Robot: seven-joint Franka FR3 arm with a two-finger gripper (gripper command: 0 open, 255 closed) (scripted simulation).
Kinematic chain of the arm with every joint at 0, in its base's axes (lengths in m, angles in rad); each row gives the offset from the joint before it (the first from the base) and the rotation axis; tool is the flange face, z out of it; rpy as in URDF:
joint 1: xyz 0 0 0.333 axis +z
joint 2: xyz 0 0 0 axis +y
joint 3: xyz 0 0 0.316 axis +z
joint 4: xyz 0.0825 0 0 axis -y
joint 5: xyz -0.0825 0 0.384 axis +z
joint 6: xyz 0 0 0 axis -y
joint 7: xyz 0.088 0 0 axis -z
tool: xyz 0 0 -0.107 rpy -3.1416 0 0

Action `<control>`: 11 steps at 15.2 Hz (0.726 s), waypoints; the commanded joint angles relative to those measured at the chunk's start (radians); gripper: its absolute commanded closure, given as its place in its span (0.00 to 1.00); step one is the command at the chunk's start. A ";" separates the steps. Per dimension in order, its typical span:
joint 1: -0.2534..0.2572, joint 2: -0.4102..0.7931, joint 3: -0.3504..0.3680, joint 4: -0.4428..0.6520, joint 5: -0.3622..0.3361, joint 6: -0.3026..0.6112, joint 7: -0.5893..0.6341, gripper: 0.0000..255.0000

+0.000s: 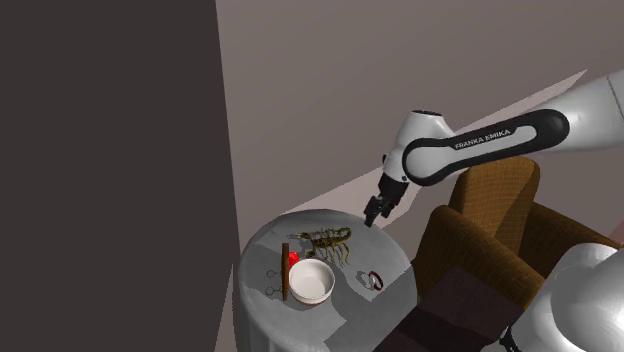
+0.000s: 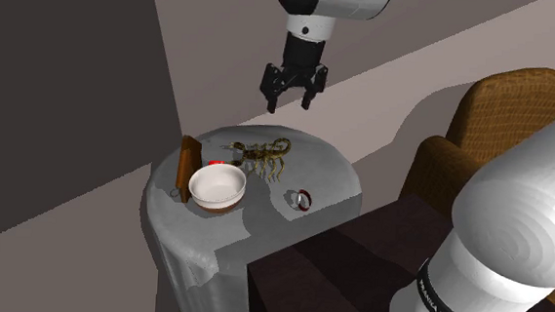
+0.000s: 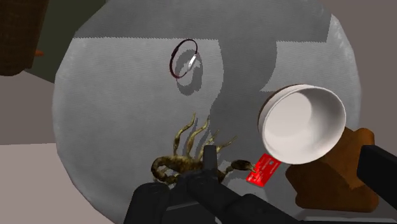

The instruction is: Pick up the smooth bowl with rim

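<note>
Seen from the second exterior view, the nearest item is the white arm (image 2: 501,240), which crosses the lower right corner. Next to it stands a dark box (image 2: 328,270), set against the near side of the round grey desk (image 2: 328,172). The bowl (image 2: 217,185) sits upright on the desk top towards that view's near left edge. It is white and smooth inside with a plain rim and a brown underside, and nothing lies in it. A brown block (image 2: 187,165) stands on edge just beside the bowl on that view's left; whether the two touch cannot be told. A small dark red ring (image 2: 301,198) stands on its edge on the desk to the bowl's right, clear of it. A small red card (image 2: 214,161) shows just behind the bowl's far rim. Beyond it, a brown scorpion figure (image 2: 263,156) rests near the middle of the desk, its tail curled. The black gripper (image 2: 290,104) hangs in the air above the far side of the desk, beyond the scorpion figure and well apart from the bowl. Its fingers point down, stand clearly apart, and have hold of nothing. A brown armchair (image 2: 502,123) stands to the right behind the desk. Farthest back on the left is a dark grey wall panel (image 2: 64,90).
</note>
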 commanded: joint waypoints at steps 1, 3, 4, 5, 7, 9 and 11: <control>0.014 0.073 0.013 0.002 0.018 0.072 0.007 0.00; 0.024 0.152 0.021 0.016 0.034 0.136 0.007 0.00; 0.030 0.193 0.025 0.025 0.042 0.166 0.006 0.00; 0.035 0.233 0.029 0.035 0.050 0.196 0.005 0.00; 0.044 0.316 0.037 0.061 0.066 0.252 0.003 0.00; 0.053 0.399 0.046 0.091 0.082 0.303 0.001 0.00; 0.060 0.483 0.054 0.127 0.095 0.349 -0.002 0.00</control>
